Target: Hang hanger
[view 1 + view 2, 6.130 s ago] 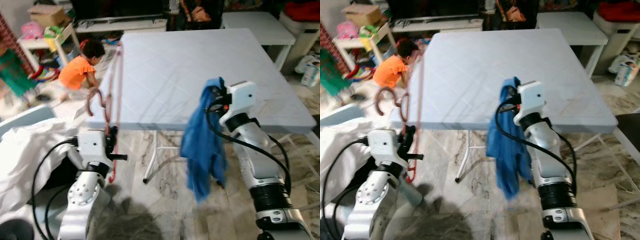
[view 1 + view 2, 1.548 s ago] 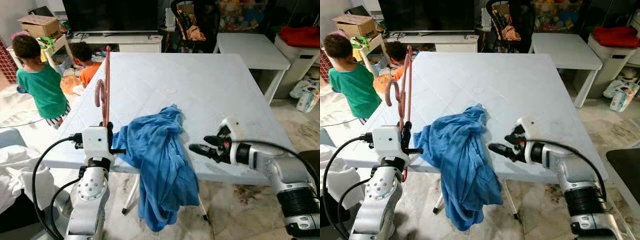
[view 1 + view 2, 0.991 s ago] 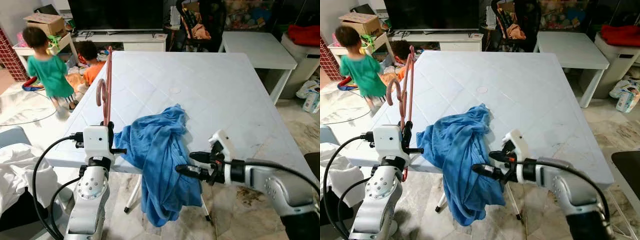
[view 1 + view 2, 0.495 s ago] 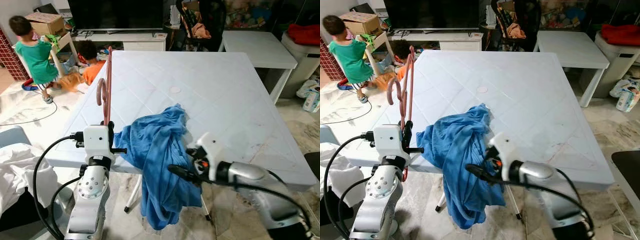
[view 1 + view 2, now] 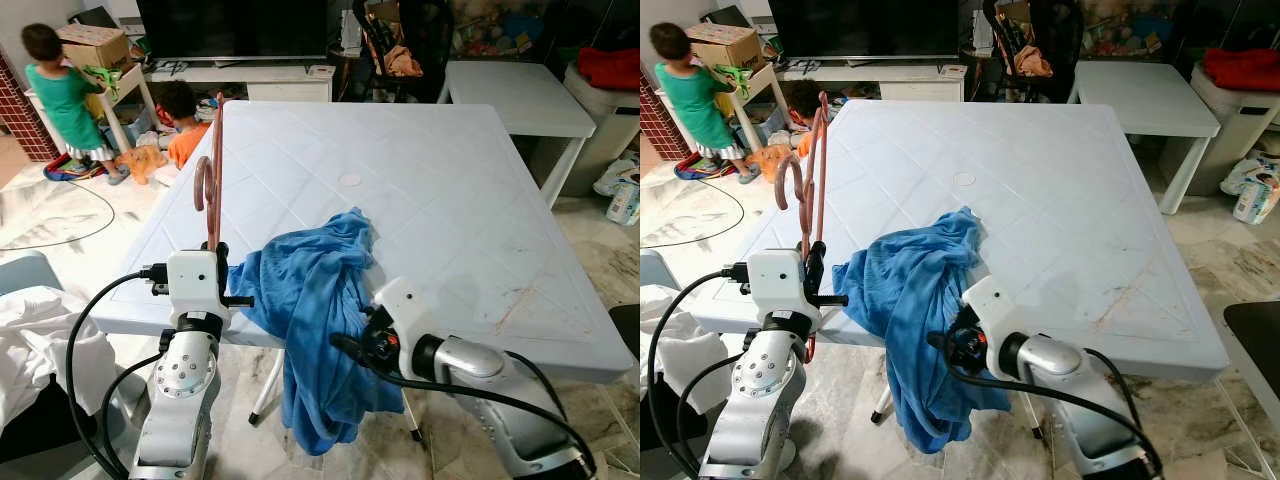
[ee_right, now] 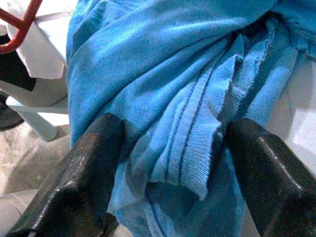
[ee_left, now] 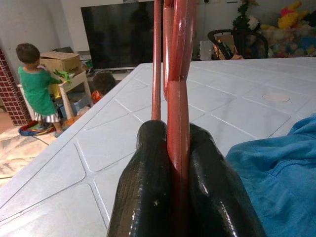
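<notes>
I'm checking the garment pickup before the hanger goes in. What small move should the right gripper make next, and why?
Probably close the right gripper on the blue shirt. Its fingers are open with a ribbed fold of the cloth between them, where the shirt hangs over the table edge. The left gripper is shut on the red hanger, held upright beside the shirt.
</notes>
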`<state>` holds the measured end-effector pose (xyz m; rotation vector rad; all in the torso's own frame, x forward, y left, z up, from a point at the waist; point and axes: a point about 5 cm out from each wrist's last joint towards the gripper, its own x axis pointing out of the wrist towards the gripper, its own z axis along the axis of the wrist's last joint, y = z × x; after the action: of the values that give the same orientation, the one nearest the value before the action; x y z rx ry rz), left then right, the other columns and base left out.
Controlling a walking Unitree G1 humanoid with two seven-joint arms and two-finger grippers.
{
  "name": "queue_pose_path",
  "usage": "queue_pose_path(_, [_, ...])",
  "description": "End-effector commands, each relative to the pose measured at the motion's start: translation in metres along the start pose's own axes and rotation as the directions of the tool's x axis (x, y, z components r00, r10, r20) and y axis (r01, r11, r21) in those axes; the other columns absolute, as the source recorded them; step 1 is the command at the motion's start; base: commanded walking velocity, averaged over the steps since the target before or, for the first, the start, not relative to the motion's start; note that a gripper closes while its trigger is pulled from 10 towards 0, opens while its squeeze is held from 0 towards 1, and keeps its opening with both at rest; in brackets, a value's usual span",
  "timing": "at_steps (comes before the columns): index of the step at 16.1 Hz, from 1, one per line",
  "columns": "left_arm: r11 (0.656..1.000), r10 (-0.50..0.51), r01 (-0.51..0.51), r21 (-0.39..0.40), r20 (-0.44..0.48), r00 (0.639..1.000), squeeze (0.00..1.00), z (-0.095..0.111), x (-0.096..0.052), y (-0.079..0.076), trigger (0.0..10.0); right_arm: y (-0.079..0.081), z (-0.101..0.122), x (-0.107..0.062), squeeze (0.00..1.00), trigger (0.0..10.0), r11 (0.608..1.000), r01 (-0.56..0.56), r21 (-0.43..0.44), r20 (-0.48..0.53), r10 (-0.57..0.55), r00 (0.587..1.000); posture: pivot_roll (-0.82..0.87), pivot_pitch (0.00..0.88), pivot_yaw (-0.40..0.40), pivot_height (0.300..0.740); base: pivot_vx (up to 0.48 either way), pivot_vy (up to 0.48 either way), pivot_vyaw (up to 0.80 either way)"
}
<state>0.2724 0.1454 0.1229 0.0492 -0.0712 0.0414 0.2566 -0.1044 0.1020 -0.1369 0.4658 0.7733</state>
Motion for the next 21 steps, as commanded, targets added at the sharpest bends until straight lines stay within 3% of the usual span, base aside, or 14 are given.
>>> queue_pose_path(1, [1.000,-0.008,0.008,-0.001,-0.003,1.000,0.00,0.000,0.002,-0.002,10.0,0.001,0.001,0.001,0.00,0.0,1.000,0.016,-0.016,0.004,-0.016,1.000,-0.07,0.000,0.032,0.740,0.000,0.000,0.00])
queue_pose_path(7, [1.000,-0.003,0.003,0.004,-0.004,1.000,0.00,0.000,0.000,0.000,10.0,-0.004,-0.007,0.015,0.00,0.0,0.989,0.117,-0.090,-0.018,-0.120,0.993,-0.07,0.000,0.023,0.740,0.000,0.000,0.00])
queue_pose_path(12, [1.000,0.000,0.000,0.004,-0.004,1.000,0.00,0.000,0.000,-0.001,10.0,-0.025,0.003,0.026,0.00,0.0,0.971,0.220,-0.088,0.020,-0.219,0.975,-0.06,0.000,0.018,0.740,0.000,0.000,0.00])
queue_pose_path(16, [1.000,0.007,-0.007,0.006,-0.005,1.000,0.00,0.000,-0.001,0.001,10.0,-0.033,0.003,0.032,0.00,0.0,0.965,0.240,-0.109,0.025,-0.238,0.971,-0.05,0.000,0.011,0.740,0.000,0.000,0.00])
queue_pose_path(18, [1.000,0.012,-0.012,0.009,-0.006,1.000,0.00,0.000,-0.001,0.003,10.0,-0.041,0.014,0.041,0.00,0.0,0.955,0.279,-0.101,0.064,-0.274,0.960,-0.05,0.000,0.011,0.740,0.000,0.000,0.00])
queue_pose_path(21, [1.000,0.008,-0.008,0.011,0.000,1.000,0.00,0.002,0.000,0.001,10.0,-0.056,0.069,0.062,0.00,0.0,0.930,0.365,0.040,0.203,-0.365,0.909,-0.03,0.000,0.005,0.740,0.000,0.000,0.00])
